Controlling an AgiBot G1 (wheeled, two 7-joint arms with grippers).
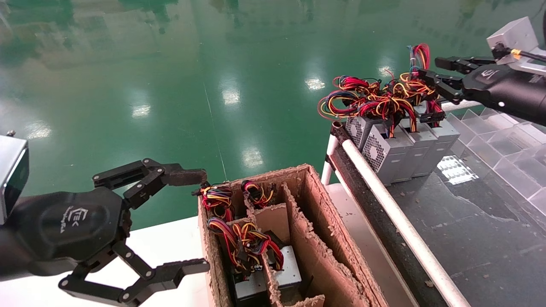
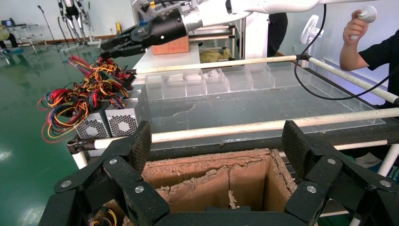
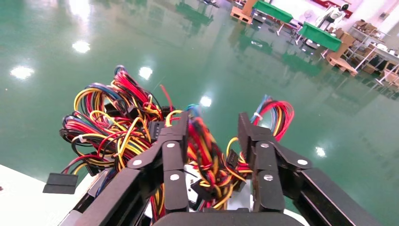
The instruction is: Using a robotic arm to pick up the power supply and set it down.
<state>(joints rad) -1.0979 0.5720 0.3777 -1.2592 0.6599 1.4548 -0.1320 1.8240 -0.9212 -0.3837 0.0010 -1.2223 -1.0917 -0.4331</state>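
Several grey power supplies (image 1: 401,145) stand in a row at the near corner of the dark table, their red, yellow and orange wires (image 1: 379,96) piled on top. My right gripper (image 1: 437,71) hovers at the wire pile, open. In the right wrist view its fingers straddle a strand of the wire bundle (image 3: 209,150) without pinching it, and the right gripper (image 3: 214,125) has a clear gap on one side. More power supplies (image 1: 286,273) sit in the cardboard divider box (image 1: 315,221). My left gripper (image 1: 198,221) is wide open beside that box; from the left wrist, the left gripper (image 2: 216,141) holds nothing.
A white rail pipe (image 1: 396,213) runs along the dark table's edge. Clear plastic divider trays (image 1: 503,145) line the table's far side. The cardboard box stands on a white surface (image 1: 170,243). A person's arm (image 2: 371,52) shows beyond the table. Green floor lies behind.
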